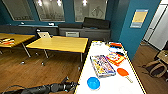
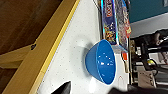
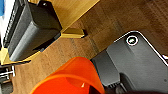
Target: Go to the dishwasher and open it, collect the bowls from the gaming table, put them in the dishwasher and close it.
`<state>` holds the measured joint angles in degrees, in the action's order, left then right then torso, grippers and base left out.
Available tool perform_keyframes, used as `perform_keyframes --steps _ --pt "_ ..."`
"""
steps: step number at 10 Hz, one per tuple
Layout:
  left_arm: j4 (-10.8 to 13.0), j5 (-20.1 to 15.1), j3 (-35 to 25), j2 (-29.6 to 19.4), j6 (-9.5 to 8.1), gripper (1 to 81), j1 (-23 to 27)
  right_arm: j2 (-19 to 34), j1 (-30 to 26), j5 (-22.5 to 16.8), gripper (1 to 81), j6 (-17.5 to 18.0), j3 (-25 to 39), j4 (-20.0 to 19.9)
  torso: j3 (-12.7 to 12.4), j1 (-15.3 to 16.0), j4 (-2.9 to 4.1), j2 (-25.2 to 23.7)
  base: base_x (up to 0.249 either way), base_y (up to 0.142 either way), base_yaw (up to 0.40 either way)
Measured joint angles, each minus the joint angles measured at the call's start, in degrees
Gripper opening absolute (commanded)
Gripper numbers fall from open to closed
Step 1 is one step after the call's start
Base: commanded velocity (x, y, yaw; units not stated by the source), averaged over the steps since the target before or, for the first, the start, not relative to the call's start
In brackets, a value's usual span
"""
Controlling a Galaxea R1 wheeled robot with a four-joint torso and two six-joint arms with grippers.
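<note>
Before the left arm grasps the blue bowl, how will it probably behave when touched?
The blue bowl looks like thin glossy plastic, so probably light, stiff and somewhat slippery. It sits upright on the smooth white gaming table, so a push would likely slide it. Its base seems narrow, so a rim push might tip it.

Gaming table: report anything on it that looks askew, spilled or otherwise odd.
Nothing spilled or damaged. On the gaming table the blue bowl stands upright and empty near the close end. The board-game box lies slightly skewed to the table's edges, with an orange paddle loose beside it. That is clutter, not a fault.
</note>
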<state>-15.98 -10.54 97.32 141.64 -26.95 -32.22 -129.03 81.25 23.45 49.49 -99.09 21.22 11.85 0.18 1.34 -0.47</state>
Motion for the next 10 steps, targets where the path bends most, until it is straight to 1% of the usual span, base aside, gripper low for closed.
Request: perform_keyframes --steps 1,2,4,5,8,10 --pt "-0.77 -1.83 1.05 0.43 -0.3 81.1 0.89 -0.2 0.0 -0.06 1.0 0.0 -0.04 0.0 0.0 0.0 0.0 0.0 0.0 0.0 0.0" --pt "-0.79 -4.14 2.02 0.8 -2.93 81.1 1.41 -0.52 -0.05 -0.13 1.0 0.0 -0.04 0.0 0.02 0.0 0.0 0.0 0.0 0.0 0.0" --pt "-0.72 -9.7 5.24 2.68 -9.23 81.1 2.34 -0.79 -0.16 -0.17 1.0 0.0 -0.04 0.02 0.02 0.0 0.0 0.0 0.0 0.0 0.0" --pt "-0.72 -10.37 6.01 3.45 -10.41 81.1 3.19 -0.85 -0.18 -0.22 1.0 0.0 -0.06 0.02 0.02 0.02 0.0 0.0 0.0 0.0 0.0" --pt "-0.59 -11.14 11.23 7.2 -10.8 81.1 3.34 -1.1 -0.3 -0.55 1.0 0.0 -0.09 0.02 0.02 0.02 0.0 0.0 0.0 0.0 0.0" --pt "0.17 -11.75 14.03 10.46 -10.83 81.1 3.32 -1.13 -0.3 -0.55 1.0 0.0 -0.11 0.02 0.05 0.05 0.0 0.0 0.0 0.0 0.0"
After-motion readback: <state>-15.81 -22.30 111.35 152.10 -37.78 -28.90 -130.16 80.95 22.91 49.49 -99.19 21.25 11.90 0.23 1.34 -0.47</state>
